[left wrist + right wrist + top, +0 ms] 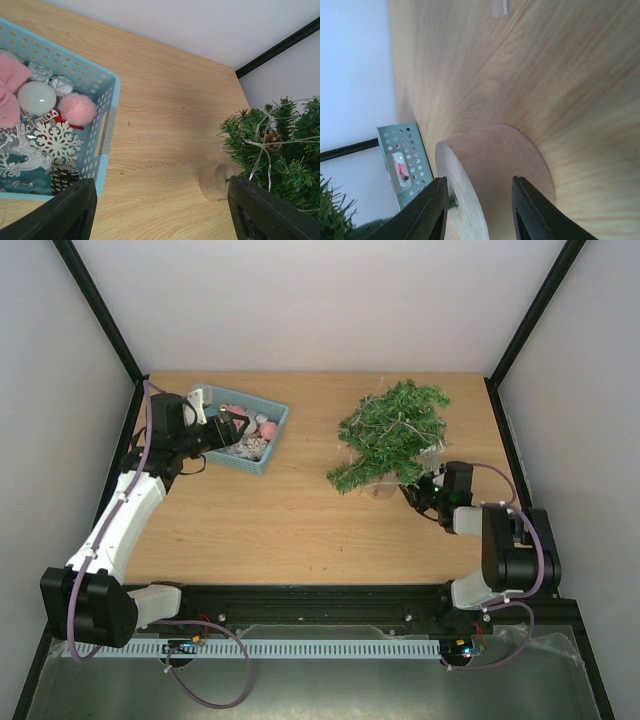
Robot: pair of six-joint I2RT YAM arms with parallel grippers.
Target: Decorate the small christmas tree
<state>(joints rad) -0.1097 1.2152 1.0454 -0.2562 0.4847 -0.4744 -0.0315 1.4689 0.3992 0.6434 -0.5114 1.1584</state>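
Presently we find the small christmas tree point(395, 428) standing on its pale round base point(470, 175) on the right half of the desk point(290, 525), well apart from the teal basket point(107, 131) at the far left. The right end effector point(479, 212) sits low at the foot of the tree, its jaws partly parted with the rim of the base between them; we cannot tell whether the pads bear on it. We judge its purpose to be moving the tree, which looks light and top-heavy. The left end effector point(162, 215) hangs above the basket, jaws wide apart and holding nothing, which we take as readiness to pick. Within the basket lie a white snowflake point(56, 141), a pink pompom point(77, 109), a white ball point(36, 97) and a pine cone point(64, 176), loosely heaped. A small cone point(270, 138) and thin pale strands already sit among the branches.
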